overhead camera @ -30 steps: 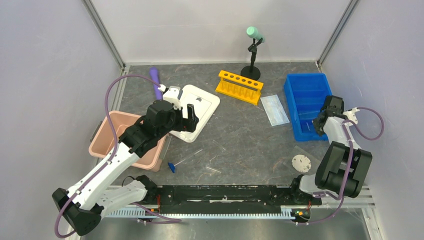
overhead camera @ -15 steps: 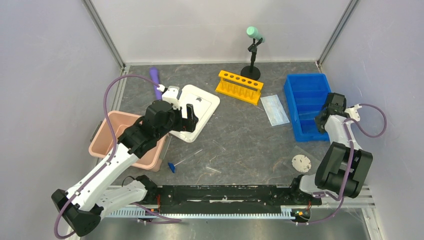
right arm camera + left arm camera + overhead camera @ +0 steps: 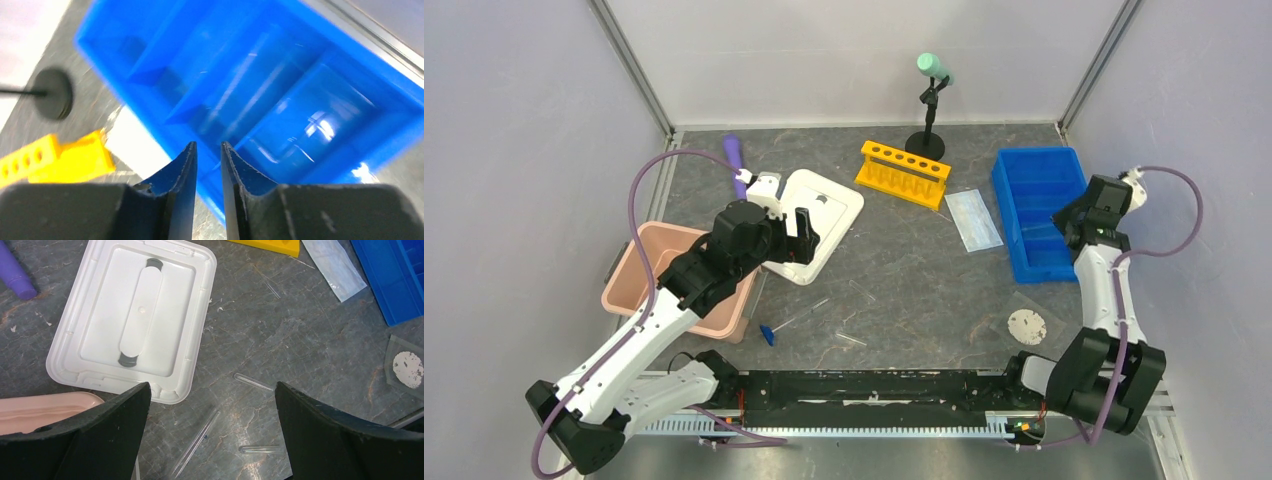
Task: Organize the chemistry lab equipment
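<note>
My left gripper (image 3: 802,232) (image 3: 212,390) hangs wide open above the table with nothing between its fingers. Below it lie thin clear tubes: a long one (image 3: 200,437) and two short ones (image 3: 253,381) (image 3: 260,449). A blue-capped tube (image 3: 767,333) lies near the front. The pale blue face mask (image 3: 973,219) (image 3: 334,267) lies flat beside the blue bin (image 3: 1036,180) (image 3: 260,90). A square clear dish with a white disc (image 3: 1027,326) (image 3: 407,368) sits front right. My right gripper (image 3: 1066,227) (image 3: 207,146) hovers over the bin's right side, jaws a narrow gap apart and empty. The bin's contents are blurred.
A yellow tube rack (image 3: 903,172) stands at the back, with a black stand (image 3: 927,120) behind it. A white lid (image 3: 824,222) (image 3: 135,320) lies under my left wrist, a pink tub (image 3: 649,262) to its left, and a purple cylinder (image 3: 737,163) behind.
My right arm has risen and shifted toward the table's back from low in the blue bin, and its jaws have parted slightly. The left arm has not moved.
</note>
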You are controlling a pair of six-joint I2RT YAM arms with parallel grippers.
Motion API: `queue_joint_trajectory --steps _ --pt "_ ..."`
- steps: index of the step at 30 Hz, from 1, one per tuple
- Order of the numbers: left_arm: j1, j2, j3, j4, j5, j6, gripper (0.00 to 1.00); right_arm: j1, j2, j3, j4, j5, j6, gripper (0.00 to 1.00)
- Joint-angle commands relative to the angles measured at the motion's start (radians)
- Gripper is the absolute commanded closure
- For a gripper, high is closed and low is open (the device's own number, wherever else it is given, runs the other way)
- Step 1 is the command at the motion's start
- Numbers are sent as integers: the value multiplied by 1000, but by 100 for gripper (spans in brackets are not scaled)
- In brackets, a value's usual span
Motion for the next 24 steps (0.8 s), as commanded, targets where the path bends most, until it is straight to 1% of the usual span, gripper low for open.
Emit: queue_joint_trajectory --steps 1,4,7,10,13,15,18,24 --pt "-3 -19 3 1 -7 32 0 89 -69 -32 221 -258 -274 69" --pt "-3 -25 3 1 7 34 0 208 -86 -55 268 -273 -373 66" --pt "-3 -34 1 1 16 41 0 338 -79 -83 309 -261 -450 66" --pt "-3 -40 1 1 23 41 0 464 -39 -103 339 -259 -506 68" --pt "-3 -41 3 1 39 40 0 574 24 -100 356 -221 -559 69" --pt "-3 -46 6 3 55 38 0 653 77 -84 364 -169 -570 71" --pt "-3 -59 0 7 55 37 0 760 161 -46 415 -111 -595 70" --pt "-3 -73 -4 11 48 40 0 880 363 127 375 -1 -638 68"
